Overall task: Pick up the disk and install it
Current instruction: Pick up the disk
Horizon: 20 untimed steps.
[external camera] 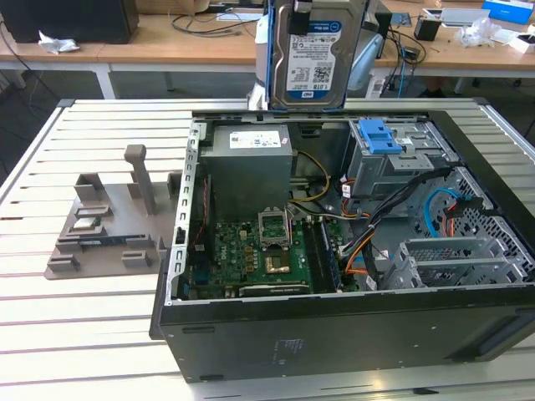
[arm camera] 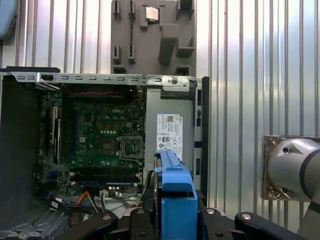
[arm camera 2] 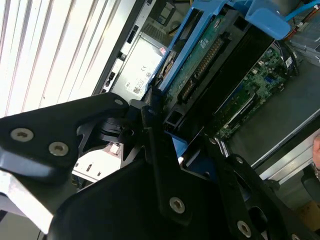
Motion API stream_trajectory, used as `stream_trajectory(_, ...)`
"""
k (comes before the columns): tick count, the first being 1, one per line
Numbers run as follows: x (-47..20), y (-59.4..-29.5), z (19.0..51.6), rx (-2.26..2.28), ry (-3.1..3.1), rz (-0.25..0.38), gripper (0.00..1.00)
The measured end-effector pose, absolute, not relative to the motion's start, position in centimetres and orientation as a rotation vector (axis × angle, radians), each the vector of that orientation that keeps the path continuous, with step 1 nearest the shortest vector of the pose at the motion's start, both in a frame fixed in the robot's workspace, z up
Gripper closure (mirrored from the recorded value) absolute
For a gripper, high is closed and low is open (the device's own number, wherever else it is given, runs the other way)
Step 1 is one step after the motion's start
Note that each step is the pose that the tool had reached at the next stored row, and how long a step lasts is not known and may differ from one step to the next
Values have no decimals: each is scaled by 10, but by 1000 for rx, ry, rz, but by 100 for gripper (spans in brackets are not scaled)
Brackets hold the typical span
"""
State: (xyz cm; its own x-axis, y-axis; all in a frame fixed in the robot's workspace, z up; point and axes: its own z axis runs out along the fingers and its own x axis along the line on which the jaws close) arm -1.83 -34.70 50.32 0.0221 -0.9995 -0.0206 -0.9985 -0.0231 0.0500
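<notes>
The disk (external camera: 313, 52) hangs upright above the back edge of the open computer case (external camera: 334, 334), its blue-and-white label facing the exterior view and its blue carrier frame along the sides. In the first wrist view my gripper (arm camera: 175, 219) is shut on the disk's blue carrier (arm camera: 172, 192), with a black finger on each side. The second wrist view shows the disk's green circuit-board underside (arm camera 2: 207, 57) clamped by the black fingers (arm camera 2: 150, 125). The disk sits high over the case, between the power supply and the drive cage.
Inside the case are a grey power-supply box (external camera: 251, 171), a green motherboard (external camera: 259, 251), and a grey drive cage with a blue latch (external camera: 376, 135) amid cables. A grey fixture tray (external camera: 109, 225) lies on the slatted table at the exterior view's left.
</notes>
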Motion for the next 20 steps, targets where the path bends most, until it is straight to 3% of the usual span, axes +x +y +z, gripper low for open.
stream_trajectory(20,-16,-377,503,2230,-2181,-78,63)
